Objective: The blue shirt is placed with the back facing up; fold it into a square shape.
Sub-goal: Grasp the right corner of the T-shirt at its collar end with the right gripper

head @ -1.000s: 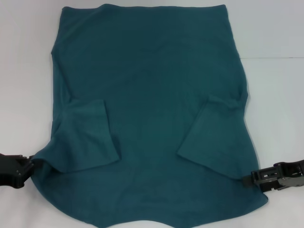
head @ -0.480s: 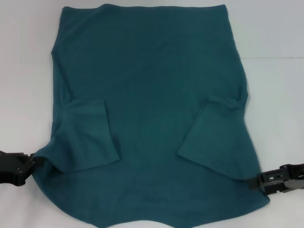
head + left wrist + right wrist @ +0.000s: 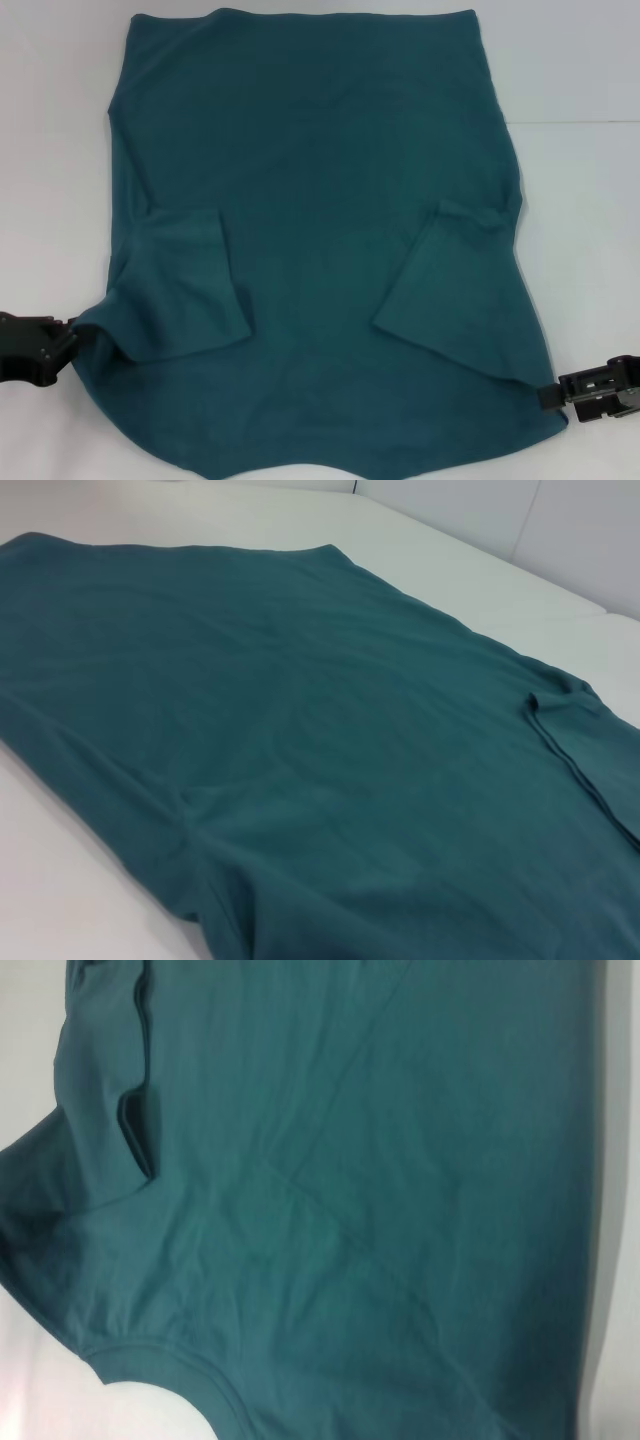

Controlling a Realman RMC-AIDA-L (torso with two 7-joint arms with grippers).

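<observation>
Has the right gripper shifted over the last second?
Yes. In the head view the right gripper has slid outward and nearer the robot, toward the picture's right edge, along the blue shirt shoulder corner, which stayed put.

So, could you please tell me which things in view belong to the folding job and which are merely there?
Part of the job:
- blue shirt, sleeves folded inward
- left gripper, at the shirt's near left edge
- right gripper, at its near right edge

Merely there:
- white table
</observation>
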